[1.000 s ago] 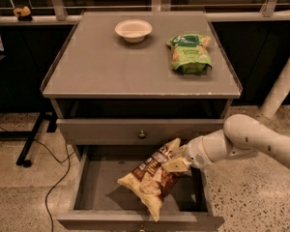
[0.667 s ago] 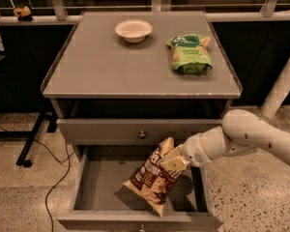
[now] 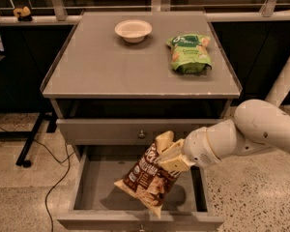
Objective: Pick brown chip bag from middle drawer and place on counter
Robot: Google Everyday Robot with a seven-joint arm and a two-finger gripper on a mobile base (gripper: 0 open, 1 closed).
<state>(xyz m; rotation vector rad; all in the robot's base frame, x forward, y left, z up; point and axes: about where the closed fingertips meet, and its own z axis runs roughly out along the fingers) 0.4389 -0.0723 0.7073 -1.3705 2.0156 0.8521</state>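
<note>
Bag's coming up: vs. a sec ago the brown chip bag [image 3: 147,178] is hanging higher and more upright, w/ its lower end now lifting clear of the middle drawer [image 3: 94,187] floor instead of slumping on it; shadow is showing on the floor beneath. The gripper [image 3: 171,157] is sitting over the drawer's right half, just below the upper drawer front [image 3: 106,129], and is pinching tight on the bag's pale top end, nothing else in its grasp. So the pick part is looking done, I'd say; the carry up and over to the counter [image 3: 111,66] is what's remaining, and the bag will be needing to clear that counter edge on the way. Counter is already carrying a white bowl [image 3: 133,30] and a green snack bag [image 3: 189,54] toward the back, w/ bare slab in front of them. Hard to read: the arm [image 3: 261,129] is running off the right edge, the drawer's right-hand floor is hiding behind wrist and bag, its own front is getting cut by the bottom edge, and the bag's lettering isn't legible.
</note>
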